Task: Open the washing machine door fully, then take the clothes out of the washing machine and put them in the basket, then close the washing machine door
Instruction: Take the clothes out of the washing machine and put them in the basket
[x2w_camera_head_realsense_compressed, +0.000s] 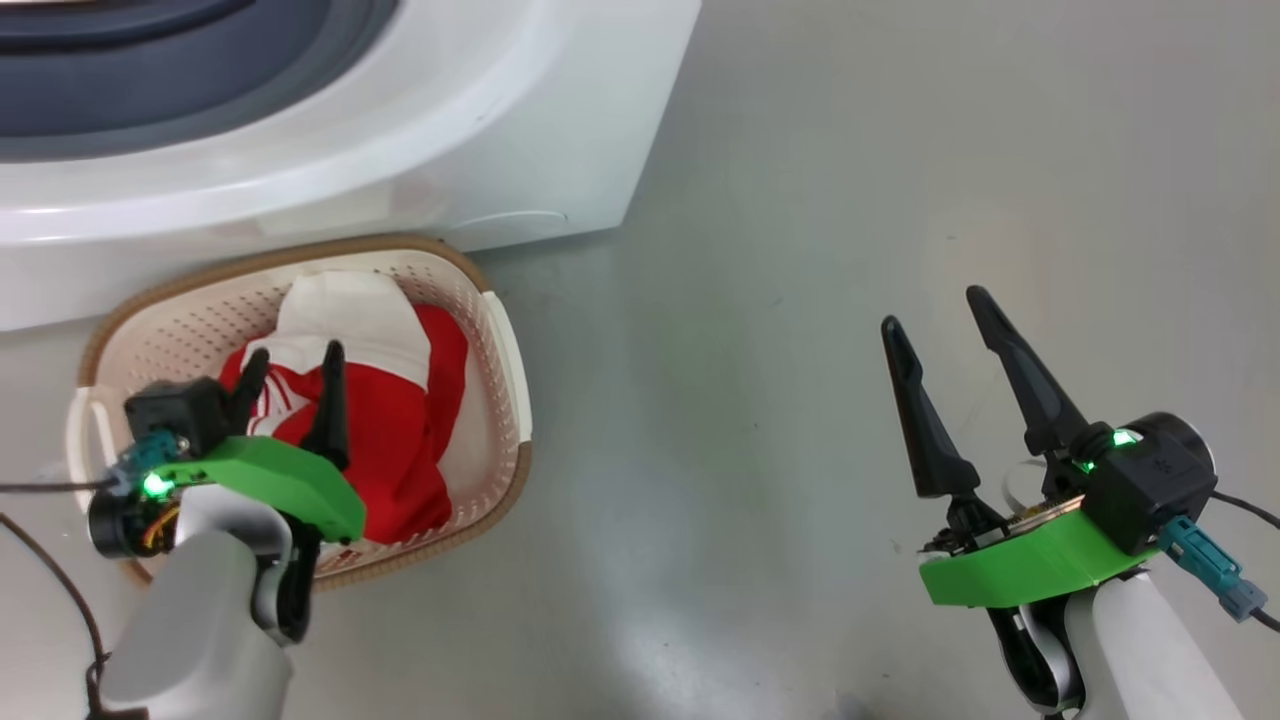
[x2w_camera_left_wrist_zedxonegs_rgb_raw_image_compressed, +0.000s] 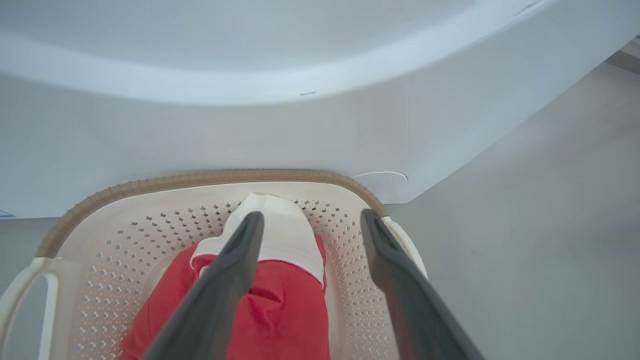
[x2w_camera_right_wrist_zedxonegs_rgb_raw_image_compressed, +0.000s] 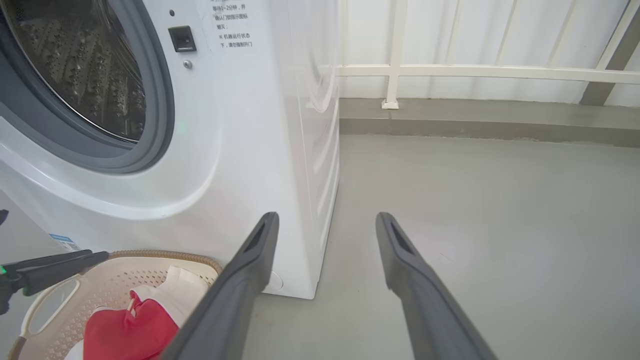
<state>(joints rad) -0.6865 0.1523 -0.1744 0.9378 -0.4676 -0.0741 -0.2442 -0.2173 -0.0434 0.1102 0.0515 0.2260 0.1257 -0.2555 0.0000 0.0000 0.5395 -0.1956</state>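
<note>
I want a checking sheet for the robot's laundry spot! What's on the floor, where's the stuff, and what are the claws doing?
Surface: smooth grey floor.
Job's things: clothes lie in the basket, in front of the washing machine; the part of the drum in view holds no clothes.
Clutter: nothing seen.
Grippers: left gripper open over the clothes; right gripper open over the floor.
Cables: dark cables trail from both wrists.
Surroundings: white railing behind.
</note>
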